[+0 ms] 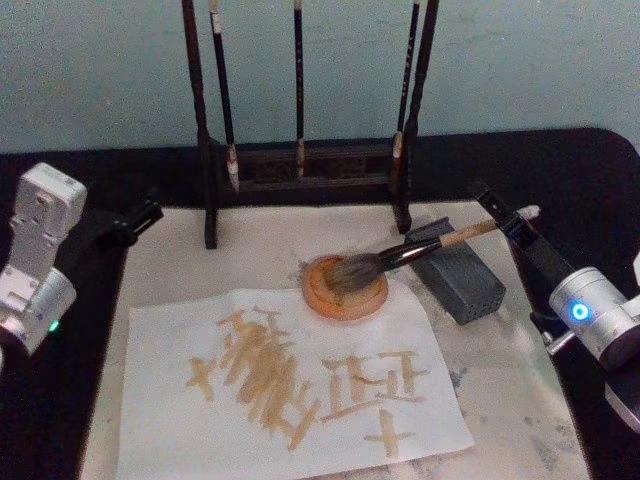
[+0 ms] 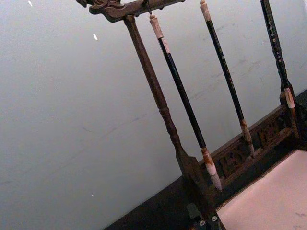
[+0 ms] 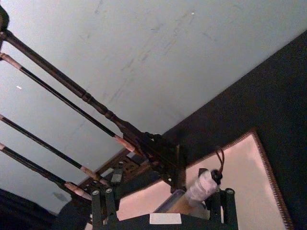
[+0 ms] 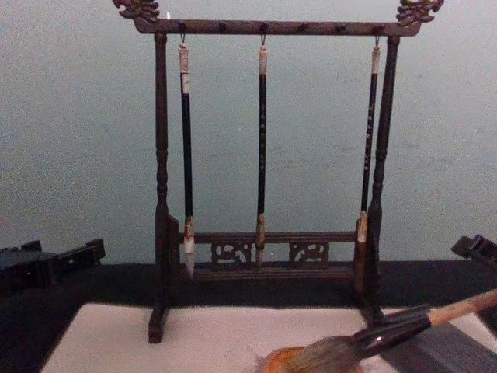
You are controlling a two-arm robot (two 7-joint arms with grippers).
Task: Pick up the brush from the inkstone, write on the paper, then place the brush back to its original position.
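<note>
Item under inspection: the large calligraphy brush with thick tan wooden handle, glossy black ferrule and bushy grey-brown bristles (image 1: 400, 256). It lies tilted, with its bristle head inside the small round orange-brown inkstone dish (image 1: 322, 296) and its handle propped across the grey rectangular block (image 1: 470, 285). Both sit just behind the white rectangular paper sheet (image 1: 160, 340), which carries tan strokes and lies on a cream mat (image 1: 520, 400) over the black tabletop (image 1: 600, 170). The right tool (image 1: 505, 222) sits at the handle's far end. In the right wrist view its fingers (image 3: 225, 201) stand spread to either side of the wrapped handle tip, not pinching it. The left tool (image 1: 130, 222) is parked at the mat's left edge. Handling judgement: the brush looks light and its handle rigid. The ferrule is probably slick, and the bristles are soft, likely wet, and easily splayed. Hold belongs on the bare wood, well above the ferrule. A grip at the very tip would risk the head swinging or dragging the shallow dish.
</note>
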